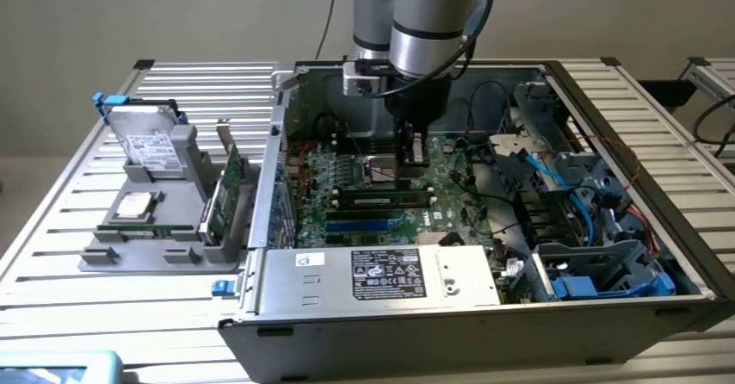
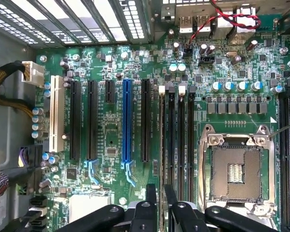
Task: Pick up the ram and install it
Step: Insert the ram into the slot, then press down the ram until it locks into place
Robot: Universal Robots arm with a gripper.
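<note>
Inside the open grey steel case (image 1: 460, 337) on the slatted aluminium table (image 1: 115, 302), my gripper (image 1: 407, 176) hovers part open and empty by the ram's thin upper edge. Its black fingers (image 2: 151, 198) are drawn in to a narrow slit on either side. The ram is a long, flat green stick with a row of small black chips on its face. It sits level, lengthwise along the black memory slots (image 2: 181, 145) in the middle of the densely studded green motherboard (image 2: 111, 63); I cannot tell whether it is seated. The square, metal-framed processor socket (image 2: 235, 171) lies just beside those slots. Room is tight. Loose blue cables (image 1: 549, 173) crowd the exterior view's right, and the boxy silver power supply (image 1: 379, 274) walls off the near side.
</note>
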